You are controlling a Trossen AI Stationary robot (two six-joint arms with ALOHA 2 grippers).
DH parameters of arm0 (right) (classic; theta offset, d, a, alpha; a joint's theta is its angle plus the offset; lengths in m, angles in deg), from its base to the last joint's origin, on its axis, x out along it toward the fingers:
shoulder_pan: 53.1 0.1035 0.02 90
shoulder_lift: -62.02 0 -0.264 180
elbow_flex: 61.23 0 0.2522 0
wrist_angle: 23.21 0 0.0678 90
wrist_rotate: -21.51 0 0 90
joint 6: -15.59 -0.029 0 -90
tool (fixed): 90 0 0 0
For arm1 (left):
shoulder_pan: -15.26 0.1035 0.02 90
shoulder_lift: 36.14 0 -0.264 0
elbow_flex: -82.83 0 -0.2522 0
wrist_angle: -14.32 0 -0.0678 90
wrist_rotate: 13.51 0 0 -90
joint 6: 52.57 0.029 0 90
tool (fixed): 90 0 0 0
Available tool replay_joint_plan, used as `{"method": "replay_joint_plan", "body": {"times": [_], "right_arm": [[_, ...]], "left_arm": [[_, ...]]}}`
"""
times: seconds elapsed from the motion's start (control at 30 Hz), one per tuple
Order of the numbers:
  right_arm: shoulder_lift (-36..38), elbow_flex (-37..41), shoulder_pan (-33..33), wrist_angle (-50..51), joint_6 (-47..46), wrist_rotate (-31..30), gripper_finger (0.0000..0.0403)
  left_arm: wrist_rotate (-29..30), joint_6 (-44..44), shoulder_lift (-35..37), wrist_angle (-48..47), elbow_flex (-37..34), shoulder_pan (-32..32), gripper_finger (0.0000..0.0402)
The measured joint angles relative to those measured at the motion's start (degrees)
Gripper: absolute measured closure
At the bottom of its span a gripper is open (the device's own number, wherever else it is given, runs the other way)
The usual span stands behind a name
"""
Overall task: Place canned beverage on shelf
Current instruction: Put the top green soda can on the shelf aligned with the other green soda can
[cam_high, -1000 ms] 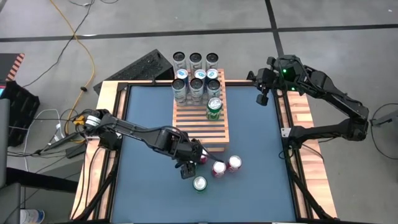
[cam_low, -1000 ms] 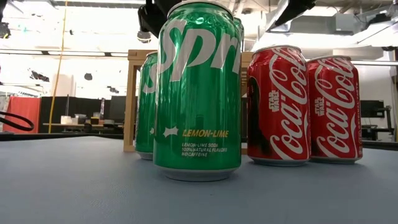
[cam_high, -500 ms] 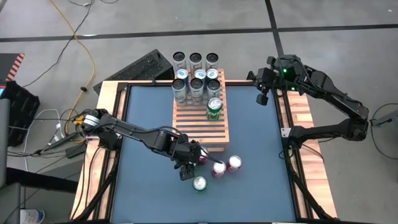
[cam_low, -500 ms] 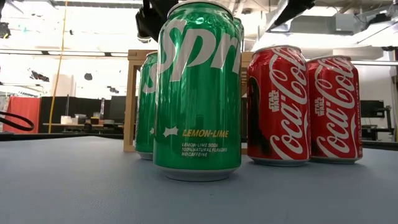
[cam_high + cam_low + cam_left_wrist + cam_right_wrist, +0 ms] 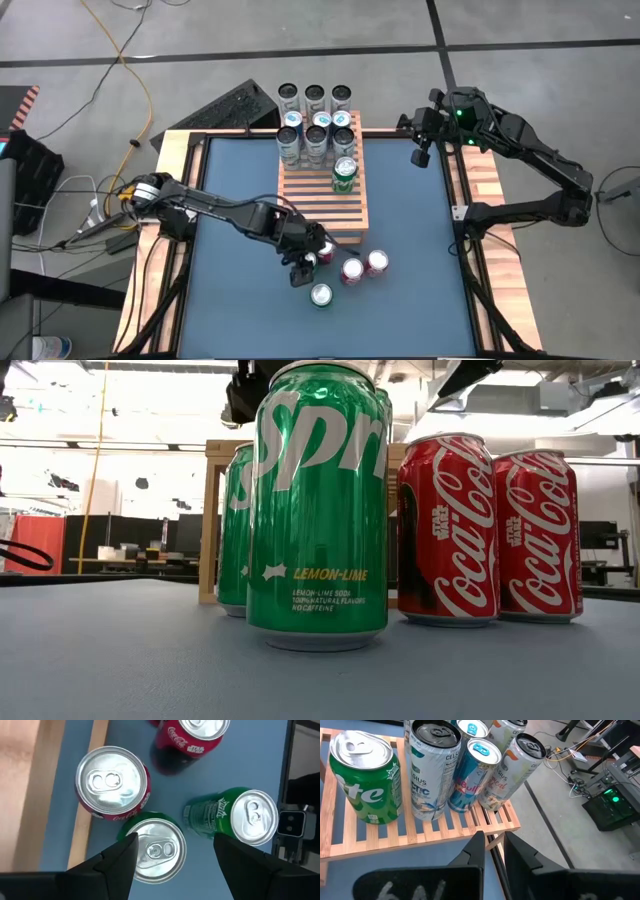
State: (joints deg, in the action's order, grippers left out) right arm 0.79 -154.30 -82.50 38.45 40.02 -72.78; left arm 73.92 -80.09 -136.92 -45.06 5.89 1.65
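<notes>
Loose cans stand upright on the blue table near the shelf's near edge: a green can, two red cans and a third red one. My left gripper hangs open above another green can, one finger on either side of its top and not on it. The wooden slatted shelf holds a green can and several tall cans at its far end. My right gripper waits over the table's far right edge, its fingers a narrow gap apart.
Three dark-topped cans stand on the shelf's far end. In the left wrist view a red can and a green can stand close on either side of the can under my left gripper. The blue table is bare at its left.
My left arm has turned slightly above the loose cans. The cans have stayed where they were.
</notes>
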Motion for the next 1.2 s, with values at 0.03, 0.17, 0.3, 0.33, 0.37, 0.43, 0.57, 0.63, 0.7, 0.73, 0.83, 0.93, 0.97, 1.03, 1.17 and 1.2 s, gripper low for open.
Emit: {"method": "replay_joint_plan", "body": {"times": [0.03,0.17,0.3,0.33,0.37,0.43,0.57,0.63,0.7,0.73,0.83,0.93,0.97,1.03,1.17,1.2], "right_arm": [[0.0,0.0,0.0,0.0,0.0,0.0,0.0339],[0.0,0.0,0.0,0.0,0.0,0.0,0.0339],[0.0,0.0,0.0,0.0,0.0,0.0,0.0339],[0.0,0.0,0.0,0.0,0.0,0.0,0.0339],[0.0,0.0,0.0,0.0,0.0,0.0,0.0339],[0.0,0.0,0.0,0.0,0.1,0.0,0.0339],[0.0,0.0,0.0,-0.2,0.0,0.0,0.0339],[0.0,0.0,0.0,-0.5,0.0,0.0,0.0339],[0.0,0.0,0.0,-0.6,0.0,0.0,0.0339],[0.0,0.0,0.0,-0.7,0.0,0.0,0.0339],[0.0,0.0,0.0,-1.3,0.0,0.0,0.0339],[0.0,0.0,0.0,-2.2,0.0,0.0,0.0339],[0.0,0.0,0.0,-2.4,0.0,0.0,0.0339],[0.0,0.0,0.0,-2.7,0.0,0.0,0.0339],[0.0,0.0,0.0,-3.7,0.0,0.0,0.0339],[0.0,0.0,0.0,-3.8,0.0,0.0,0.0339]], "left_arm": [[-0.3,-0.5,0.0,0.0,0.0,0.0,0.0156],[-0.1,-1.0,0.0,0.1,0.0,-0.2,0.0156],[0.2,-0.6,0.0,0.1,0.0,-0.1,0.0156],[0.1,-0.6,0.0,0.1,0.0,0.0,0.0156],[-0.4,-0.4,0.0,0.1,0.0,0.0,0.0156],[-1.3,1.1,0.0,0.1,0.0,0.2,0.0156],[-4.2,1.9,0.0,0.1,0.0,1.2,0.0156],[-4.5,3.3,0.0,0.0,0.0,1.6,0.0156],[-4.9,4.7,0.0,-0.8,0.0,1.8,0.0156],[-5.8,5.1,0.0,-1.6,0.0,1.9,0.0156],[-8.7,5.7,0.0,-3.9,0.0,2.4,0.0156],[-9.1,6.9,0.0,-5.5,-0.2,2.6,0.0156],[-8.9,7.2,0.0,-5.0,-0.5,2.7,0.0156],[-9.2,7.4,0.0,-3.9,-1.6,3.0,0.0156],[-12.6,7.4,0.9,0.6,-4.8,3.9,0.0156],[-13.7,7.5,1.4,1.7,-5.5,4.2,0.0156]]}}
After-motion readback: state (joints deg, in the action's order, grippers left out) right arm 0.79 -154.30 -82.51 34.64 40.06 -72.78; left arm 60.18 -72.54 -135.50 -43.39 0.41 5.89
